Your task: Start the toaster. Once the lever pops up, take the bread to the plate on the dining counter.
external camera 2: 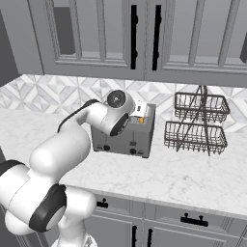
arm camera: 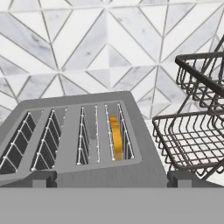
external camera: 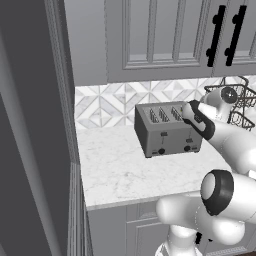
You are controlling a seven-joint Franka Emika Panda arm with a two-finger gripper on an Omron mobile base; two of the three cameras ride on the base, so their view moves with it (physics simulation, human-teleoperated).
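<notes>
The dark grey toaster (external camera: 167, 135) (external camera 2: 137, 141) stands on the marble worktop against the tiled wall. In the hand view I look down on the toaster top (arm camera: 100, 168), and the bread (arm camera: 116, 138) sits low in the rightmost slot, its orange-tan edge showing. My gripper (arm camera: 113, 181) hovers just above the toaster's front edge, open, with its fingertips (arm camera: 43, 181) wide apart and nothing between them. Small black levers and knobs show on the toaster's front (external camera: 164, 134). The plate and the dining counter are out of view.
A dark wire two-tier rack (external camera 2: 198, 123) (arm camera: 192, 131) stands close to the toaster's right. Grey wall cabinets (external camera 2: 144, 34) hang overhead. A tall dark panel (external camera: 30, 125) bounds the worktop (external camera: 120, 170) on the left.
</notes>
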